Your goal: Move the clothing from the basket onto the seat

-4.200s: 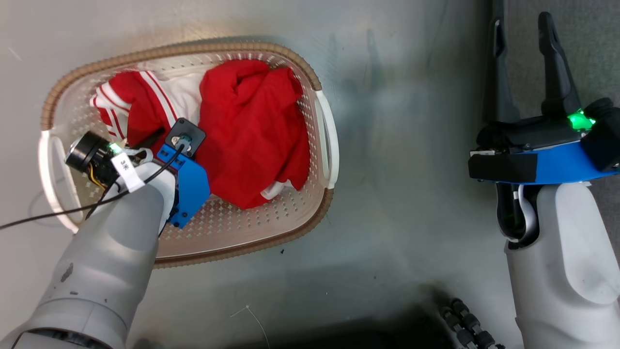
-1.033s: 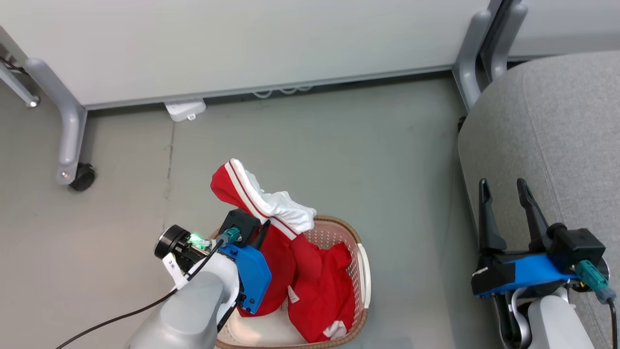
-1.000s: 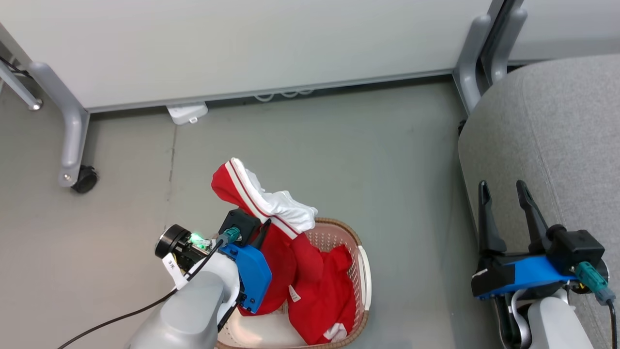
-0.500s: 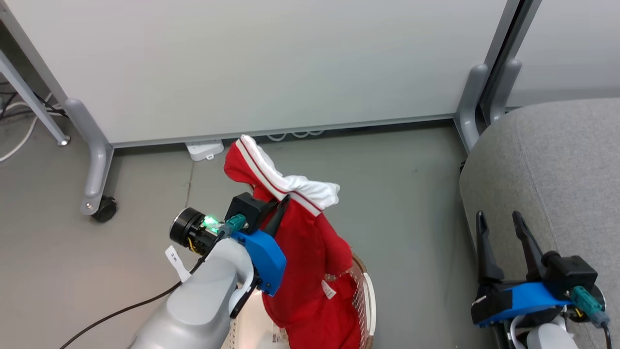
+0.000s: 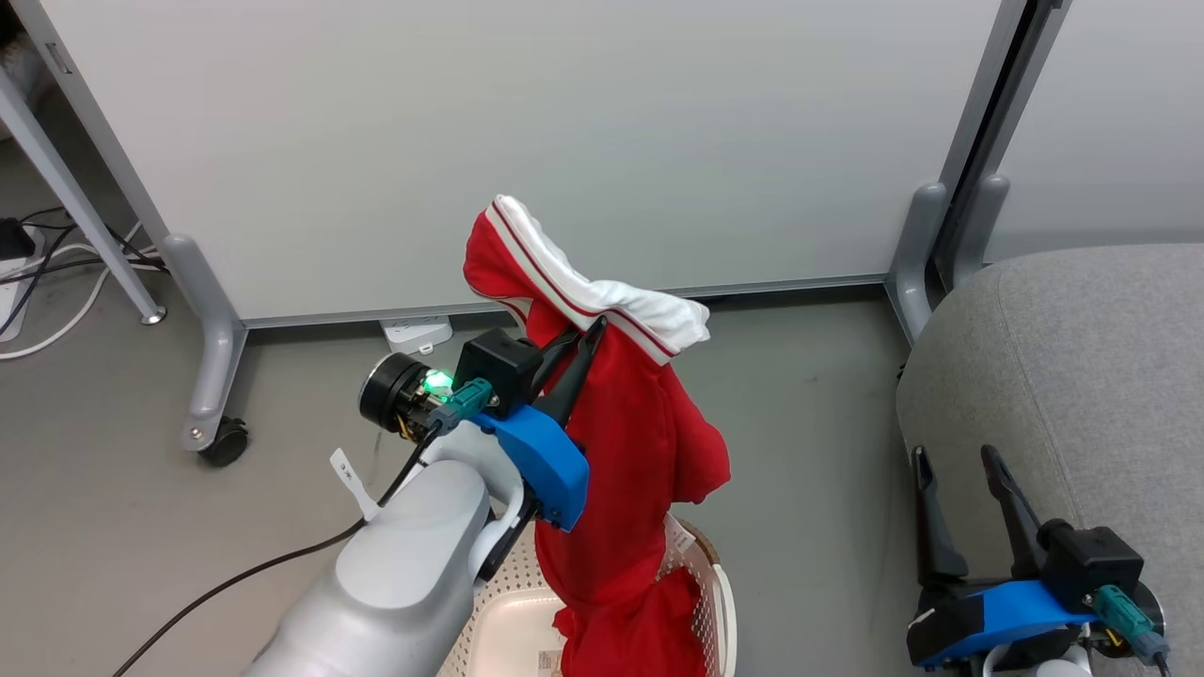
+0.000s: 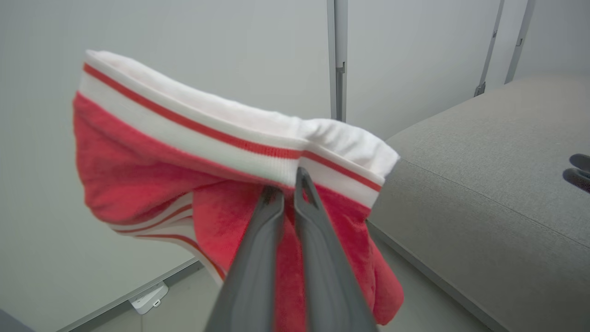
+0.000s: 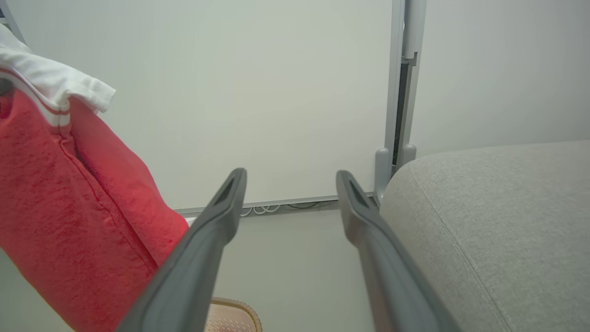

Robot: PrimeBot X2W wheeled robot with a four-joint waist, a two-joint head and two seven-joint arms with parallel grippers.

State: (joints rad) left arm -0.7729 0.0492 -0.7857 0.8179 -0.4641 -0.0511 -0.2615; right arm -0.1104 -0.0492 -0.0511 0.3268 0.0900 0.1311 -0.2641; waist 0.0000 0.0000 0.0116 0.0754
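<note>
I pinch the red garment (image 5: 621, 442) high in the left gripper (image 5: 585, 331) to clear the basket (image 5: 724, 611); the right gripper (image 5: 953, 456) is spread.

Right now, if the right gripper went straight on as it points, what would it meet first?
Likely the white panel; the right gripper aims between the garment and the seat. Depth is unclear.

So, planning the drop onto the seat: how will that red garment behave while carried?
Probably floppy: the garment hangs limp from the left gripper, white band folding over. May snag, since its lower end reaches the basket.
</note>
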